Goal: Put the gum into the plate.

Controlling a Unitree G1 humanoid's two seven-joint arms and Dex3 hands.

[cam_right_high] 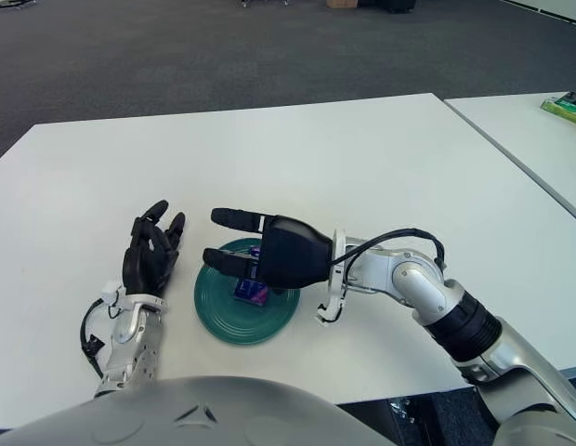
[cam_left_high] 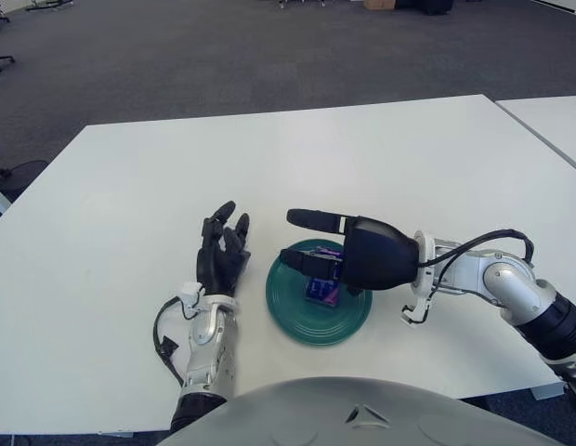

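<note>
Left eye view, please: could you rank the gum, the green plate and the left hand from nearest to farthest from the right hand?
1. The gum, lying in the plate just under the right hand, whose fingers are spread.
2. The green plate, beneath the hand, its rim reaching out on all sides.
3. The left hand, left of the plate.

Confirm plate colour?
Dark teal green plate, plain, no pattern. Shows best in the left eye view.

White surface (cam_left_high: 362,158) in the foreground, matte and evenly lit. A second white table (cam_left_high: 553,121) stands just beside it on the right, a narrow gap between them. Dark grey carpet floor (cam_left_high: 223,56) extends beyond. Chair bases at far left, partly visible.
</note>
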